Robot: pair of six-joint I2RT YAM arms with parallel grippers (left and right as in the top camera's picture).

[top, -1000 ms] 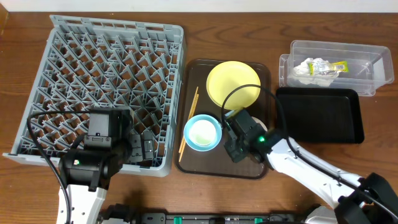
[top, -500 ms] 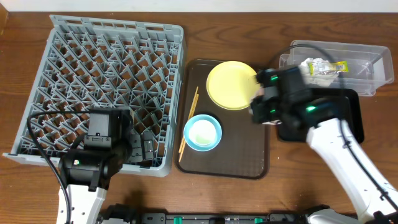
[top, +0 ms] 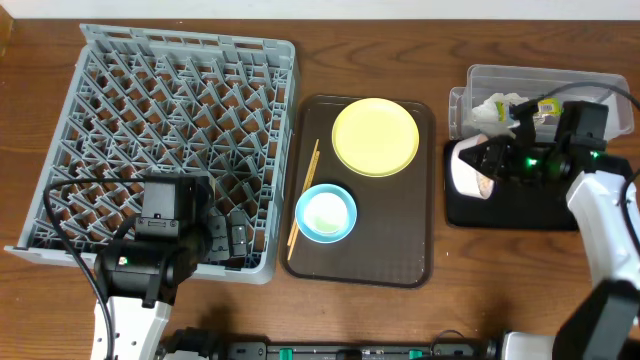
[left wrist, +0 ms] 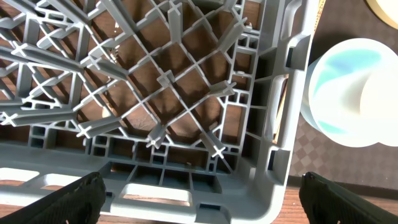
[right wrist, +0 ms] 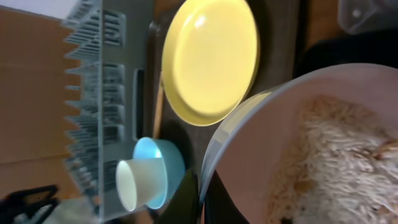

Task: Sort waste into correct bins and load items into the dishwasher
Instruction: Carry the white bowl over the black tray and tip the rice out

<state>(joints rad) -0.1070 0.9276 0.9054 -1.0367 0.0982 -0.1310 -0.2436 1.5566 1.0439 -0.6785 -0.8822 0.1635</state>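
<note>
White bowl (top: 463, 170) moved over black tray (top: 535, 208), tilted — rim between right jaws

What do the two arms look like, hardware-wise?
Left arm and right arm: white tubular links, black boxy wrist housings, each with a small green light. A thin black cable loops off each wrist. The left fingers are matte black. No readable markings.
</note>
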